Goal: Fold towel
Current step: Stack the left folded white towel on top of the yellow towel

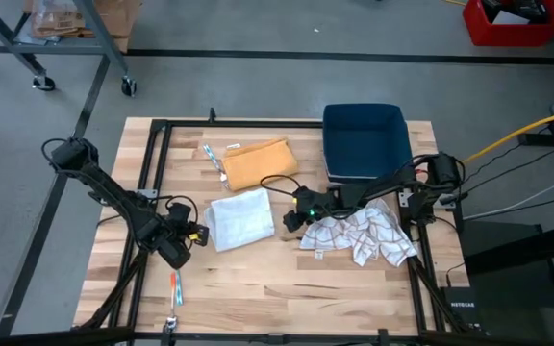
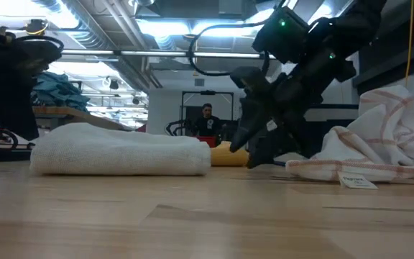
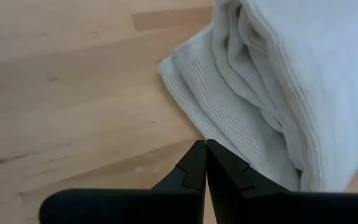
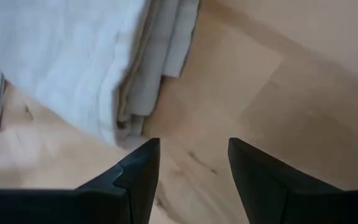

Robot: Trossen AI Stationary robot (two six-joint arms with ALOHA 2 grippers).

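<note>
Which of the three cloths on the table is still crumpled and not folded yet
The white towel with red checks, beside the right gripper. The plain white towel and the orange cloth both lie folded flat.

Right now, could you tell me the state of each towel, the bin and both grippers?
white towel: folded, flat on table
orange towel: folded, flat
checked towel: crumpled, unfolded
blue bin: upright, nothing seen inside
left gripper: shut, empty, beside white towel
right gripper: open, empty, near white towel

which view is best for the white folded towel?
High view: the whole white folded towel shows, lying between both grippers. Low view gives its side profile; the wrist views catch only layered edges.
</note>
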